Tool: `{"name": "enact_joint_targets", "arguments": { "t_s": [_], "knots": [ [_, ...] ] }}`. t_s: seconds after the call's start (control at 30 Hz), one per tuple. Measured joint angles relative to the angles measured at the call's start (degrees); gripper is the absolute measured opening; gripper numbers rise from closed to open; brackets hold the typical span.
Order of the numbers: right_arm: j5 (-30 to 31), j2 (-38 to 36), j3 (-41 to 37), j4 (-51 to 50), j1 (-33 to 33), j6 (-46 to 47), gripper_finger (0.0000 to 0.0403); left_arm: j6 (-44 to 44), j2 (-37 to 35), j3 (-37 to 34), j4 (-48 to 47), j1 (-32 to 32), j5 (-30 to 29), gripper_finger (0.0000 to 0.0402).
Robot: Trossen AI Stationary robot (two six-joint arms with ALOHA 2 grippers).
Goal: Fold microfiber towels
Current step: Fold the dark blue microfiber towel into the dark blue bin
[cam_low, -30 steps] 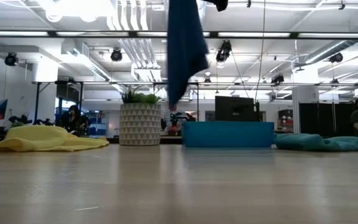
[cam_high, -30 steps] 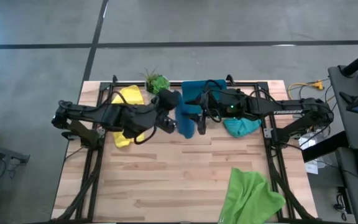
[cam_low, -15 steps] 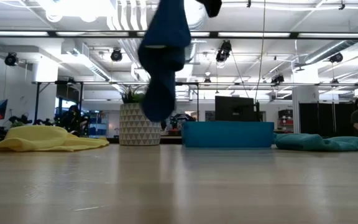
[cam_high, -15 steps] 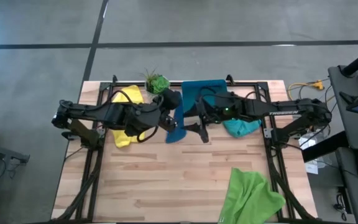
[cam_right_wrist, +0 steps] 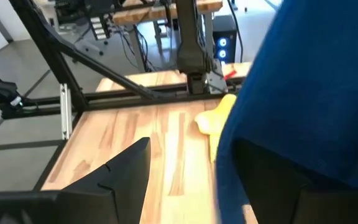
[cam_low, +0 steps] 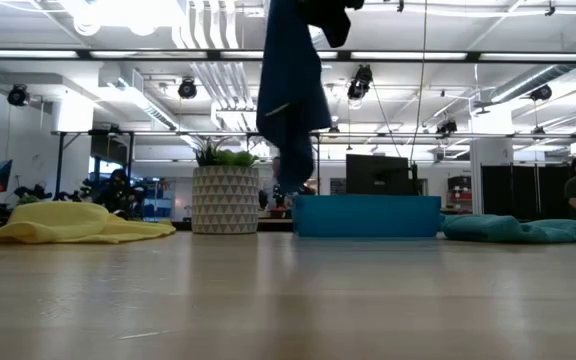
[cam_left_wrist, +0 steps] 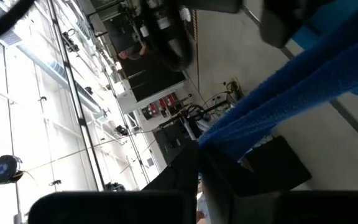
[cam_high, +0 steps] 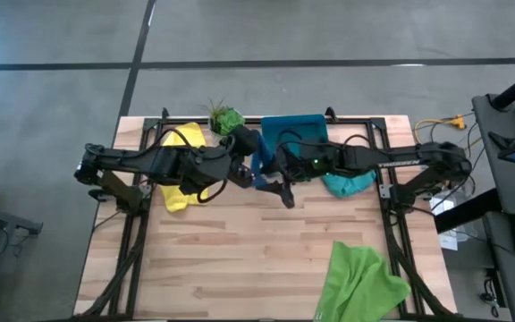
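Observation:
A dark blue towel [cam_low: 288, 95] hangs from my left gripper [cam_high: 247, 168], which is shut on it high over the table's far middle. Its lower end [cam_low: 294, 185] is clear of the tabletop. My right gripper [cam_right_wrist: 197, 186] stands open beside the hanging cloth, whose edge [cam_right_wrist: 229, 155] falls in front of one finger [cam_right_wrist: 272, 180]. A yellow towel [cam_high: 179, 143] lies heaped at the far left, and a teal one [cam_high: 347, 184] at the far right. A light green towel [cam_high: 361, 282] hangs over the near right edge. My left gripper pinches the blue towel at its top end [cam_left_wrist: 207, 142] between its two fingers, which reach in almost level from the table's left. The cloth hangs slack below them, bunched in folds and lifted clear of the table. My right gripper: I cannot tell whether it touches the towel.
A teal-blue plastic tray [cam_high: 304, 127] sits at the far edge behind the grippers, with a small potted plant [cam_high: 224, 117] to its left. The near half of the wooden tabletop [cam_high: 240, 259] is bare wood except for the green towel at its right. People stand in the room beyond.
My right gripper has sunk and shifted toward the table's near left, rolling as it went, and has stayed open. The hanging blue towel swung toward the left and bunched up, then swung back; it hangs straight down again.

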Motion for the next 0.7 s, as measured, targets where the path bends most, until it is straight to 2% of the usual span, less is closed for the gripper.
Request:
{"name": "enact_joint_targets", "arguments": {
  "t_s": [0.13, 0.5, 0.6, 0.7],
  "knots": [
    [0.70, 1.41, 0.00, -1.03, -0.08, 0.39, 0.0224, -0.09, -0.03, 0.43, -0.01, 0.00, 0.00, 0.0000],
    [8.29, 4.35, -0.13, -1.17, 0.03, 3.81, 0.0221, -0.15, -0.13, 1.36, -0.02, 0.37, -0.02, 0.0000],
    [8.51, 4.20, -0.13, -1.14, 0.03, 3.78, 0.0202, -1.08, -0.13, 1.36, -0.02, 0.54, 0.00, 0.0000],
    [8.48, 4.19, -0.13, -1.67, 0.04, 3.40, 0.0162, -1.45, -0.13, 1.36, -0.02, 1.08, -0.01, 0.0000]
  ]
}}
